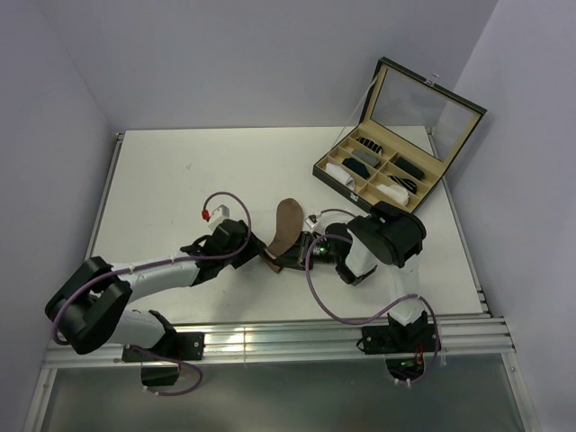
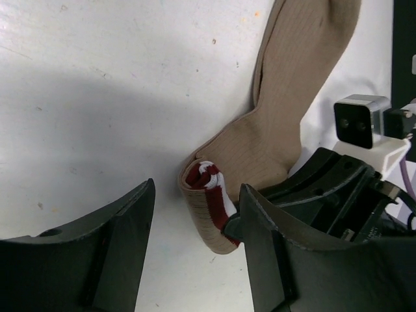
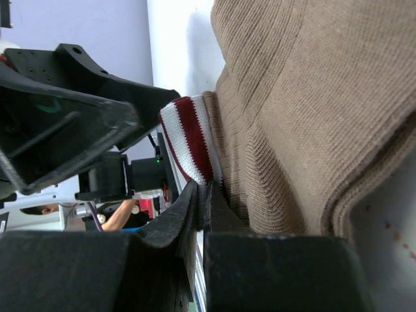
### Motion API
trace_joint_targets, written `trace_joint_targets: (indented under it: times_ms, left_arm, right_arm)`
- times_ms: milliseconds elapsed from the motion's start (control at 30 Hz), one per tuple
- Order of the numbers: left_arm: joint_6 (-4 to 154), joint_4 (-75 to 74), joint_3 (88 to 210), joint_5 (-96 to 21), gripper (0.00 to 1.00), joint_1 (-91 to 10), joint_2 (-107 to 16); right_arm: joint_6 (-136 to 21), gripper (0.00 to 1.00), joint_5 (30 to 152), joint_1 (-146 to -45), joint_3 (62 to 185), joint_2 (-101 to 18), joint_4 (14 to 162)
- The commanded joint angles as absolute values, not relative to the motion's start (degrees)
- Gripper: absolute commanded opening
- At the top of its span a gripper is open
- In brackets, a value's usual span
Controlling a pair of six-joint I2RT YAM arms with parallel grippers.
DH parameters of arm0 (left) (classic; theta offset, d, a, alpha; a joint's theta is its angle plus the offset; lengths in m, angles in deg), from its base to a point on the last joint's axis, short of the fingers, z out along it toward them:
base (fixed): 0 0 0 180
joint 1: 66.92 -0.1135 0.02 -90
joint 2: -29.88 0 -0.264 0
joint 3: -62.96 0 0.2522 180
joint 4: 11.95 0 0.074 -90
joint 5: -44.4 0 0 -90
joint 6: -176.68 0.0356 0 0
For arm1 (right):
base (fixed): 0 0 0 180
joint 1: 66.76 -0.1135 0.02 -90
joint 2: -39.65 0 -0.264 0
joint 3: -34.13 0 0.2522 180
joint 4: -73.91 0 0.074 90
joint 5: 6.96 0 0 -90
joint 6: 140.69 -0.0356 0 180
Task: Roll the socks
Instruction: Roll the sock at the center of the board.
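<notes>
Barely begun: the tan sock (image 1: 286,225), mid-table, has only its striped cuff rolled (the rest lies flat), right gripper (image 3: 203,192) pinching that roll, left gripper (image 2: 197,188) gaping wide around it.

No words, numbers, brand marks, labels or signs can be read on anything in the three views.

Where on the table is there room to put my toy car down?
The big bare patch is the far-left table, between its far edge, its left edge and the open box. A smaller strip lies near right, beside the right arm. The middle is crowded: the left pincer and right pincer meet at the tan sock.
</notes>
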State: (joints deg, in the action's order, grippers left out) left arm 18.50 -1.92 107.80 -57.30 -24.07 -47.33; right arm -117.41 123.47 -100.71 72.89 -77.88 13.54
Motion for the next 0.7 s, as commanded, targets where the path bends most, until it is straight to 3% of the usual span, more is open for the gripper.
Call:
trace_joint_targets:
  times_ms: [0, 267, 433, 533, 667]
  left_arm:
    - [17.95, -4.52, 108.01, -56.41, 0.59, -23.41, -48.87]
    - [17.77, -4.61, 109.07, -56.50, 0.54, -22.27, -51.95]
    - [17.69, -4.35, 109.77, -57.37, 0.46, -22.10, -54.85]
    - [17.60, -4.17, 110.39, -57.38, 0.38, -21.92, -56.52]
    - [17.51, -3.03, 111.53, -57.55, 0.15, -21.57, -58.36]
  right_arm:
    - [-118.11, 0.00, 123.65, -100.51, 72.06, -78.65, 13.12]
    - [-114.68, 0.00, 121.98, -100.51, 72.76, -76.10, 21.31]
    - [-114.15, 0.00, 122.07, -100.51, 73.03, -76.10, 22.36]
    - [-112.58, 0.03, 122.33, -100.51, 73.38, -74.61, 24.91]
    - [-107.14, 0.11, 120.14, -100.51, 74.08, -69.52, 33.33]
